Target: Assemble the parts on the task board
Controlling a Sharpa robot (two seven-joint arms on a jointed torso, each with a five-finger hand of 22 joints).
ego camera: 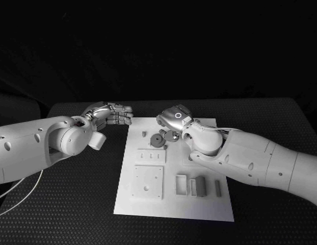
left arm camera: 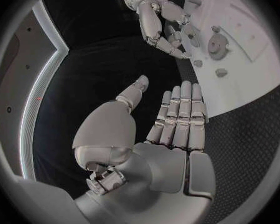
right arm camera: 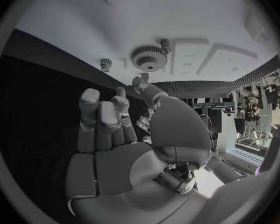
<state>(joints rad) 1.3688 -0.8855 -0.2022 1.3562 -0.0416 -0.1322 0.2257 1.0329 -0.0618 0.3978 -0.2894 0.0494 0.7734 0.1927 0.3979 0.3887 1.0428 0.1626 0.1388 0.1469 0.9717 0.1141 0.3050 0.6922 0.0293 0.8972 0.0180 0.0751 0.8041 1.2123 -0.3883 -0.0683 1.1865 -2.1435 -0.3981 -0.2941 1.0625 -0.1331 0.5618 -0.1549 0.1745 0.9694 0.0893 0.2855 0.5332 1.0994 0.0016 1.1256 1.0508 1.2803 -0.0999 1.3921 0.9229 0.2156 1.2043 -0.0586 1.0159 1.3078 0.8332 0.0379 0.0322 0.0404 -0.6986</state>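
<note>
Task board (ego camera: 175, 204): white plate, table centre. Gear (ego camera: 157, 140) on far end, other parts nearby. Left hand (ego camera: 111, 114): beside far-left corner, fingers straight, together, holding nothing. Right hand (ego camera: 176, 119): above far end, fingers loosely curled, empty.

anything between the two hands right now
In the head view, just the bare far left corner of the task board lies between the left hand and the right hand.
</note>
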